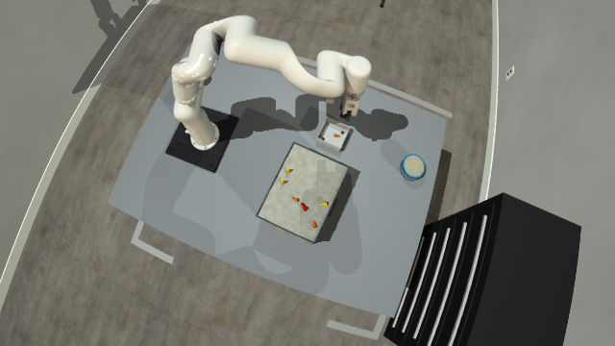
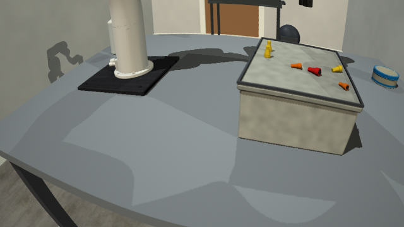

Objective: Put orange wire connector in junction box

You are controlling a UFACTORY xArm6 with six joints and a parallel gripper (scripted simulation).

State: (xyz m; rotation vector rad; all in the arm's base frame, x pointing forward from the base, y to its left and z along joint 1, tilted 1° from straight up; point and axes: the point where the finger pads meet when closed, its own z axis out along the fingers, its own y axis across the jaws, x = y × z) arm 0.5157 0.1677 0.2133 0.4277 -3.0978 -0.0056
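Observation:
The grey tool case [image 1: 304, 192] stands mid-table; on its lid [image 2: 300, 70] lie two orange wire connectors [image 1: 295, 199] [image 1: 314, 224], also seen in the exterior view [image 2: 296, 65] [image 2: 344, 86], a red one [image 2: 314, 70] and three yellow ones [image 2: 267, 50]. The steel junction box [image 1: 335, 135] sits just beyond the case and holds one orange connector [image 1: 337, 135]. My gripper [image 1: 347, 114] hangs above the box's far edge, slightly open with nothing between the fingers. Only its tip shows at the top edge of the exterior view [image 2: 306, 3]. The box is hidden in that view.
A round blue-rimmed tin [image 1: 413, 166] sits at the table's right side, also in the exterior view [image 2: 385, 75]. A black drawer cabinet [image 1: 480, 279] stands off the table's right corner. The arm's base stands on a black plate [image 1: 202, 139].

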